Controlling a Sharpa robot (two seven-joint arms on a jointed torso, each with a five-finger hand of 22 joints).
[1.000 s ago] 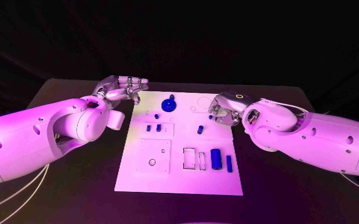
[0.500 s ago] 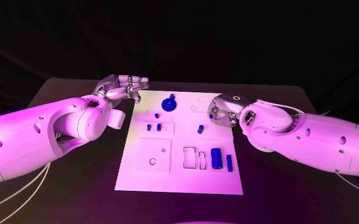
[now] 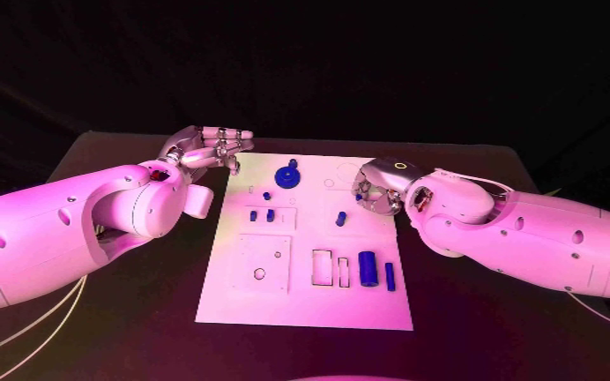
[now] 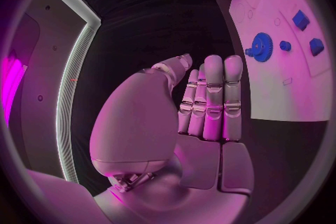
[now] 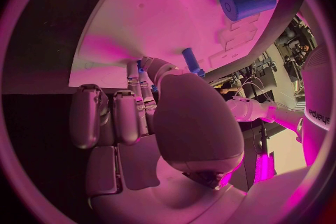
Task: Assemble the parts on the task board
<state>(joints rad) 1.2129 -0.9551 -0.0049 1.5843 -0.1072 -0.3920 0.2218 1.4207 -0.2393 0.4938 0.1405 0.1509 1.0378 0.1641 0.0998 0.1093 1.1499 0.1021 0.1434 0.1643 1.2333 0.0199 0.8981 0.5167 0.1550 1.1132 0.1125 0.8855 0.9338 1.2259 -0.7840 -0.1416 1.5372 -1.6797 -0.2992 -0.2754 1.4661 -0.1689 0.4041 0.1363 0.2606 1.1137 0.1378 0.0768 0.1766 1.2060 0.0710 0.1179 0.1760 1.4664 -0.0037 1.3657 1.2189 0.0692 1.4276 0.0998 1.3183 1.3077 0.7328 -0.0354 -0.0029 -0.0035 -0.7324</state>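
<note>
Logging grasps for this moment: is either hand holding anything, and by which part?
The left hand holds nothing, fingers straight. The right hand has a small blue part at its fingertips; whether it is held, and by which part of it, cannot be told.

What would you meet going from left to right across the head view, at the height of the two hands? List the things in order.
Left hand → blue gear on the white board → right hand.
</note>
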